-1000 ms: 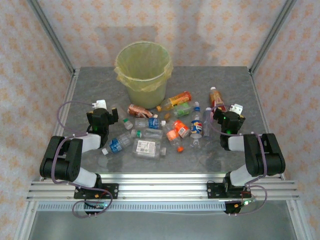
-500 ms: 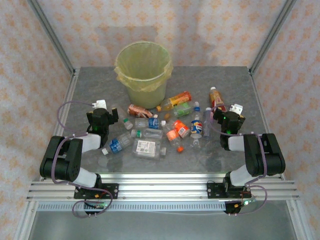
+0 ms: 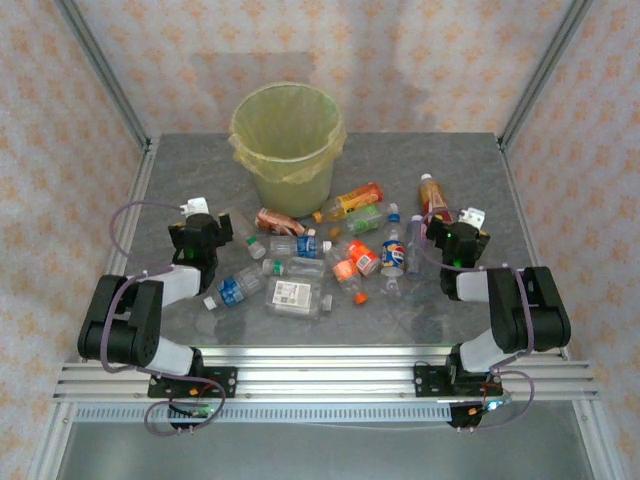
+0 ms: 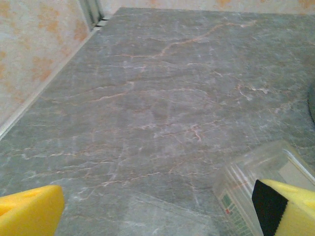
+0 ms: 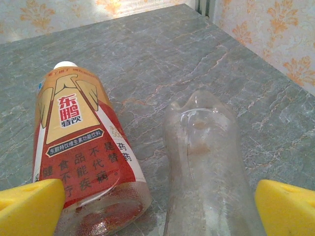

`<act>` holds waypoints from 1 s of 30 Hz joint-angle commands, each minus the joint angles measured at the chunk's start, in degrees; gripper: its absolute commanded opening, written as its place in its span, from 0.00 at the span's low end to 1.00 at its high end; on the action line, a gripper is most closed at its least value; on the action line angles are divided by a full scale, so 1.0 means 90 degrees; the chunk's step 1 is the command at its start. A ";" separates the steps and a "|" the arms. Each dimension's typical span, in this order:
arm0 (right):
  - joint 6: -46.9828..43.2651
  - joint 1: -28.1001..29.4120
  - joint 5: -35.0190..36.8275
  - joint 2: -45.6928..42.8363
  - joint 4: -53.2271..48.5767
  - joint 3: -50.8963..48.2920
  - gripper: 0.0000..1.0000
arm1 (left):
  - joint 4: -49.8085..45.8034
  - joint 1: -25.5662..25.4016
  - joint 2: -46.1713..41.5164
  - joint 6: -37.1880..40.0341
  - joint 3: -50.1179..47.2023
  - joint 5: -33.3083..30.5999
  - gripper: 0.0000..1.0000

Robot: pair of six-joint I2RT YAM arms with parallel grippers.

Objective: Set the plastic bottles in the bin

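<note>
The bin [image 3: 287,150], pale yellow-green with a bag liner, stands at the back centre of the table. Several plastic bottles [image 3: 320,255] lie scattered in front of it. My left gripper [image 3: 200,228] hovers open at the left edge of the scatter. In the left wrist view a clear bottle [image 4: 256,182] lies by its right fingertip [image 4: 290,206], with bare table between the fingers. My right gripper [image 3: 447,225] is open at the right. A red-labelled bottle [image 5: 78,147] and a clear crushed bottle [image 5: 211,167] lie between its yellow fingertips [image 5: 29,209].
The grey marble table [image 3: 440,160] is fenced by metal frame posts [image 3: 100,70] and patterned walls. An orange-labelled bottle [image 3: 350,200] and a green one [image 3: 365,220] lie close to the bin's base. A blue-labelled bottle [image 3: 232,290] lies near the left arm.
My left gripper has shifted slightly to the left. The right arm and the bottles have not moved.
</note>
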 commanded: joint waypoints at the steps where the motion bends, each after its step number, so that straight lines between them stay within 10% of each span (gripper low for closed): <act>1: -0.0060 0.0041 -0.0033 -0.0251 -0.0405 0.0245 0.99 | -0.0513 0.0097 -0.0568 -0.0364 0.0159 -0.0766 1.00; 16: 0.0617 0.0037 0.0730 -0.2854 -0.3918 0.0855 0.99 | -0.5123 0.0056 -0.1458 -0.2174 0.2283 -0.0304 1.00; 30: 0.1429 0.0046 0.0872 -0.3585 -0.5992 0.1423 0.99 | -0.6022 -0.0567 -0.1847 -0.4011 0.1978 0.0972 1.00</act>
